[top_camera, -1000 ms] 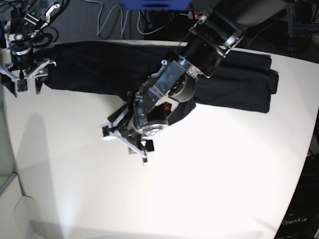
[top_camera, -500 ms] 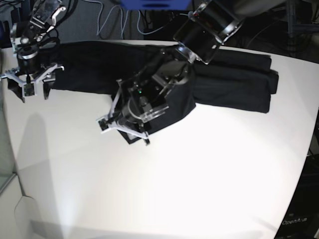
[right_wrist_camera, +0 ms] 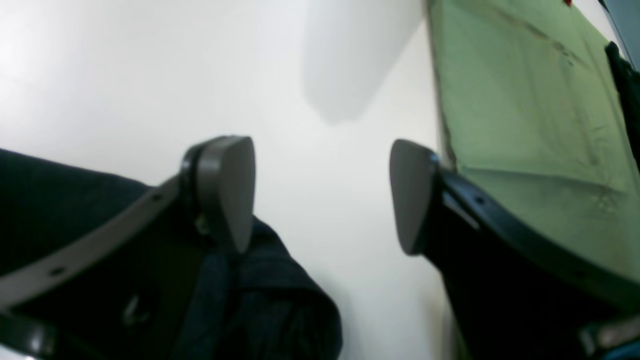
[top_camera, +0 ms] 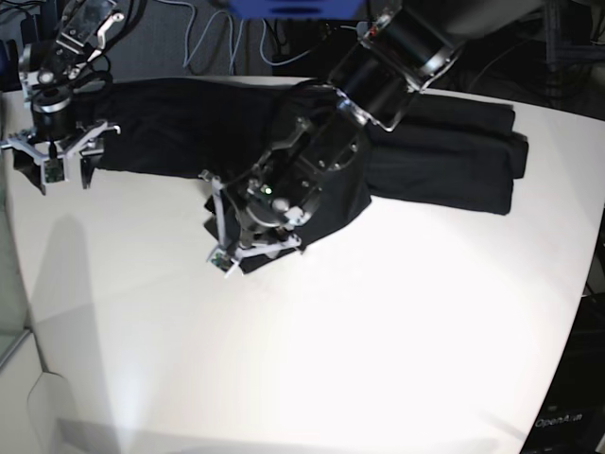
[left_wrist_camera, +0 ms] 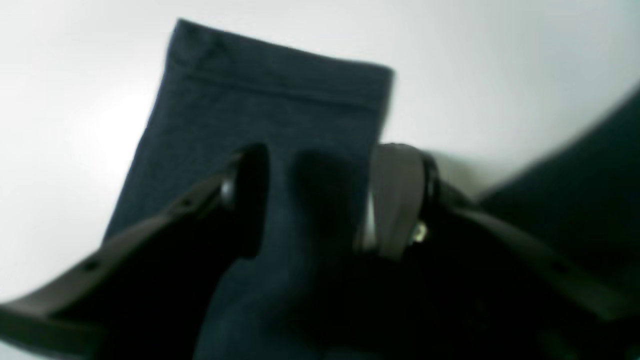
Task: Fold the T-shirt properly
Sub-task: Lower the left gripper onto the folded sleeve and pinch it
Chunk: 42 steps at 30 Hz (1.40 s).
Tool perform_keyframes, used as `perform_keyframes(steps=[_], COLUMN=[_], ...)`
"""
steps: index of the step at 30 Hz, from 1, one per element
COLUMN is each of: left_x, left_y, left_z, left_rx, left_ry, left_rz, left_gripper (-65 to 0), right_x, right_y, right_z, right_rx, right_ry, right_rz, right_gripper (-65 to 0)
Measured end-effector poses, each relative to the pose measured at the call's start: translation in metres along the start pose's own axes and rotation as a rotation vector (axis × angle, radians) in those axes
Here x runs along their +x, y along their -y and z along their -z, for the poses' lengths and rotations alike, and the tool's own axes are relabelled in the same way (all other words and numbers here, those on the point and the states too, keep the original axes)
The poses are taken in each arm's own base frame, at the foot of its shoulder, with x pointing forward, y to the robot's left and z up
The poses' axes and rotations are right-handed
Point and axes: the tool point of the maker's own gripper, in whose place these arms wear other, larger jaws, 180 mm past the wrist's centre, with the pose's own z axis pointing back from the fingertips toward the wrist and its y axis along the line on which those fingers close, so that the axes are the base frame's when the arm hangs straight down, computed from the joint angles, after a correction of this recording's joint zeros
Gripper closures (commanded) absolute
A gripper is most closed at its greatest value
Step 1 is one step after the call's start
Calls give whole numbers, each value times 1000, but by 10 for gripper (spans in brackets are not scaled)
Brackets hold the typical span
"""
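1. The T-shirt (top_camera: 444, 156) is being seen spread across the far part of the white table (top_camera: 378, 359) in the base view, as a long black band reaching from the table's left edge to a thick folded stack at the right.
2. 1 sleeve of the T-shirt (left_wrist_camera: 260, 130) is being shown in the left wrist view lying over the bright tabletop, its hemmed cuff at the top of the picture.
3. The left gripper (top_camera: 248, 227) is being held low over the near edge of the dark cloth, close to the middle of the table.
4. In the left wrist view the left gripper (left_wrist_camera: 312, 200) is being seen with its 2 fingers (left_wrist_camera: 395, 200) parted and the sleeve fabric running between them; whether the pads are pressing the cloth cannot be told, since the picture is blurred there.
5. The right gripper (top_camera: 52, 151) is being held at the left end of the T-shirt, beside the table's edge.
6. In the right wrist view the right gripper (right_wrist_camera: 322, 195) is being shown with its jaws wide apart, only bare white table lying between them.
7. A bunched fold of the T-shirt (right_wrist_camera: 280, 300) is being seen just under that gripper's left-hand finger, and a pale green surface (right_wrist_camera: 530, 110) is being shown beyond the table's edge.
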Motion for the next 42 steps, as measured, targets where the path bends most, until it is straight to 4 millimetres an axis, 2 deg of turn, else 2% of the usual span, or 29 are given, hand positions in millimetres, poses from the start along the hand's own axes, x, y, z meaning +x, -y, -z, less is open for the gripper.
perform_keyframes(steps=[6, 12, 16, 20, 22, 35, 36, 38, 42], left_x=[-10, -10, -1, 3, -2, -1, -1, -1, -2], left_y=[5, 31, 32, 19, 16, 15, 15, 15, 12], left_z=[7, 6, 6, 9, 13, 18, 18, 18, 18], left_rx=[-14, -60, -86, -35, -28, -19, -19, -19, -9], left_ry=[-16, -11, 25, 36, 23, 52, 52, 52, 49], left_rz=[0, 67, 15, -42, -46, -43, -43, -42, -47], left_gripper=[-324, -324, -324, -324, -324, -319, -313, -260, -91], right_x=[1, 3, 3, 3, 3, 5, 6, 5, 6], right_y=[-2, -5, -5, -5, -5, -8, -8, -7, -7], right_z=[1, 2, 2, 2, 2, 3, 3, 3, 3], right_rx=[7, 13, 13, 13, 13, 23, 23, 23, 23], right_ry=[3, 9, 6, 6, 6, 13, 13, 12, 13], right_rz=[-2, -1, -3, -3, -3, -7, -8, -8, -8], right_gripper=[-396, -396, -396, -396, -396, -396, -396, -396, -396])
